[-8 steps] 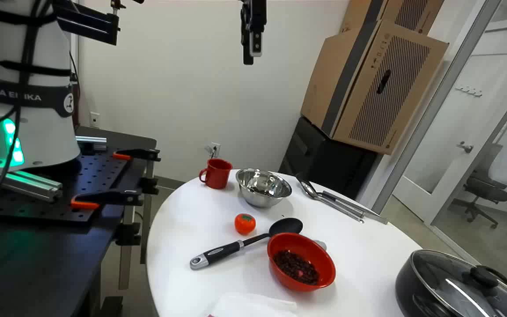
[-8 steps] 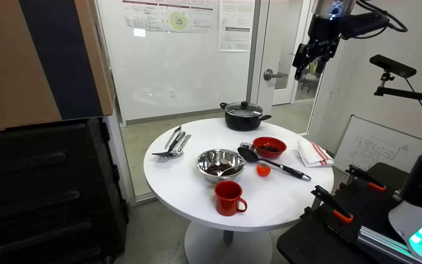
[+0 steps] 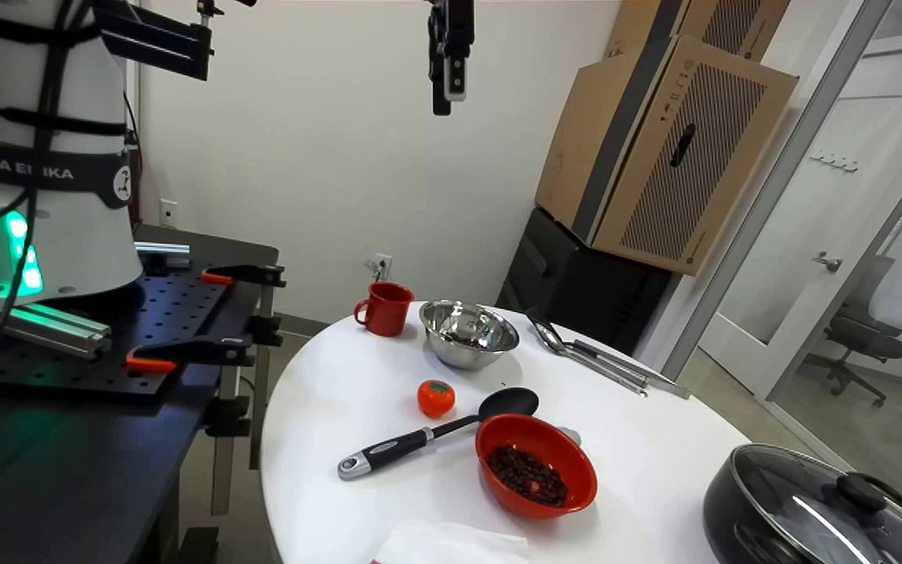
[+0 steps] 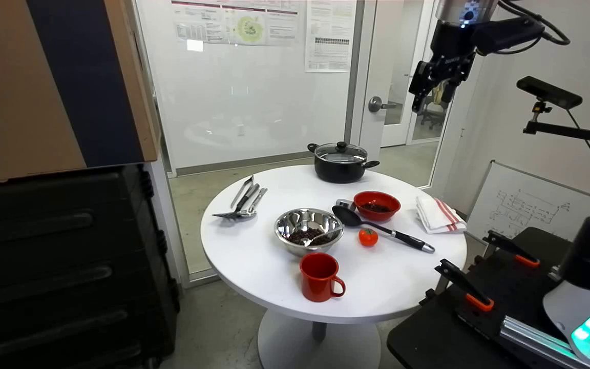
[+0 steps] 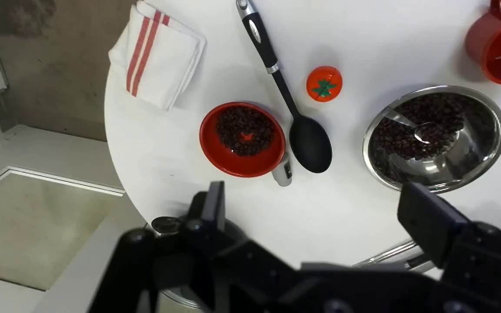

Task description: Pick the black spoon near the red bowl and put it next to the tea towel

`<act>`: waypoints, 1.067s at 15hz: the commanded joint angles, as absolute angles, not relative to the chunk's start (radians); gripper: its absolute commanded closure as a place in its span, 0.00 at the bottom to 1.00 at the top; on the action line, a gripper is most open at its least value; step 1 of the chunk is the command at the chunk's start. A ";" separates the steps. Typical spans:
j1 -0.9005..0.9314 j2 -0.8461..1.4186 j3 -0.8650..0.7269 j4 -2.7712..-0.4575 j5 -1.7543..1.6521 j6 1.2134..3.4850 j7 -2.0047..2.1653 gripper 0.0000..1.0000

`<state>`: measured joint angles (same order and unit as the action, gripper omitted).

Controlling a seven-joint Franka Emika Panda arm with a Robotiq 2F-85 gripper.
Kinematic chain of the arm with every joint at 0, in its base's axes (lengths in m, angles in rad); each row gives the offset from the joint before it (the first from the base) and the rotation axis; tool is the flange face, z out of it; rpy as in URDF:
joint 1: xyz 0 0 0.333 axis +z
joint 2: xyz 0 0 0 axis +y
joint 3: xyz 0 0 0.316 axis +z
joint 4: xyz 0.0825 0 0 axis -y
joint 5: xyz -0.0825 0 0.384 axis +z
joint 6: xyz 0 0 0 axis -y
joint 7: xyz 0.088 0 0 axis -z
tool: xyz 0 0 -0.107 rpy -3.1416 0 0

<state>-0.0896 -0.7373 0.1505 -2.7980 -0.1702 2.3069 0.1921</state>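
2 fingers (image 5: 429, 217) of the tool (image 5: 313, 187) stand wide apart, and it hangs well above the worktop (image 5: 337, 230). The black spoon (image 5: 311, 145) lies on the worktop, its head just beside the red bowl (image 5: 237, 163), its handle pointing to the edge nearest the robot's base (image 4: 576, 312). The red bowl holds dark beans (image 5: 232, 125); the steel bowl (image 5: 483, 141) holds more, with a shiny utensil (image 5: 400, 118) among them. The lidded pot (image 4: 340, 171) and the mug (image 4: 315, 287) stand near opposite edges. The towel (image 5: 172, 65) lies by the edge, near the red bowl, red-striped in the wrist view; in an exterior view the towel (image 3: 451, 544) shows mostly pale cloth, cut off low down. A grey gadget (image 5: 283, 172), plain in the wrist view, is mostly hidden behind the red bowl (image 3: 564, 454) in an exterior view.
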 commanded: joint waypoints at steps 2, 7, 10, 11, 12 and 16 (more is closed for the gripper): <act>-0.089 -0.662 0.132 -2.740 -0.172 2.250 0.181 0.00; -0.120 -0.421 0.077 -2.641 -0.214 2.242 0.116 0.00; -0.140 -0.293 0.040 -2.622 -0.275 2.360 0.081 0.00; -0.141 -0.253 0.026 -2.612 -0.290 2.383 0.057 0.00; -0.136 -0.207 0.007 -2.596 -0.298 2.389 0.008 0.00; -0.138 -0.090 -0.010 -2.534 -0.375 2.385 0.016 0.00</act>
<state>-0.1390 -0.1792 -0.0028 -2.6024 -0.2972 2.3741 -0.0303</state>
